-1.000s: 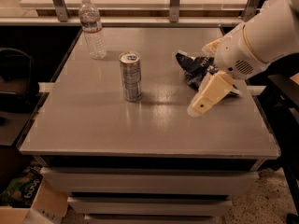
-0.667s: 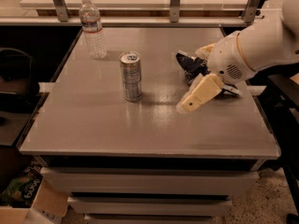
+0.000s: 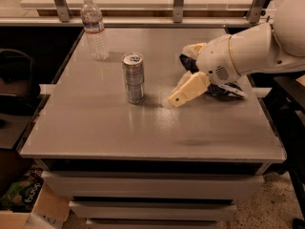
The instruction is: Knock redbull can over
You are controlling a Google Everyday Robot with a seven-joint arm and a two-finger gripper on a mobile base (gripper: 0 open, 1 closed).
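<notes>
Table [image 3: 143, 132]: grey top, drawers below.
Can [image 3: 134, 78]: upright, centre-left on top, touching nothing else.
Handling: prob. light, stiff, tall + narrow, so tips easily; push high on side, no grasp needed.
Gripper [image 3: 176, 98]: low, near can's right, no contact; open.
Around: bottle [image 3: 94, 28] behind-left; bag [image 3: 187, 62] behind arm. Neither in the way.

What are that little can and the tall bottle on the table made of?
The redbull can looks like metal, silvery and shiny, with a pull-tab top. The water bottle seems clear plastic: see-through body, white cap. The robot's hand, cream and probably hard plastic, hovers beside the can, not touching it.
</notes>
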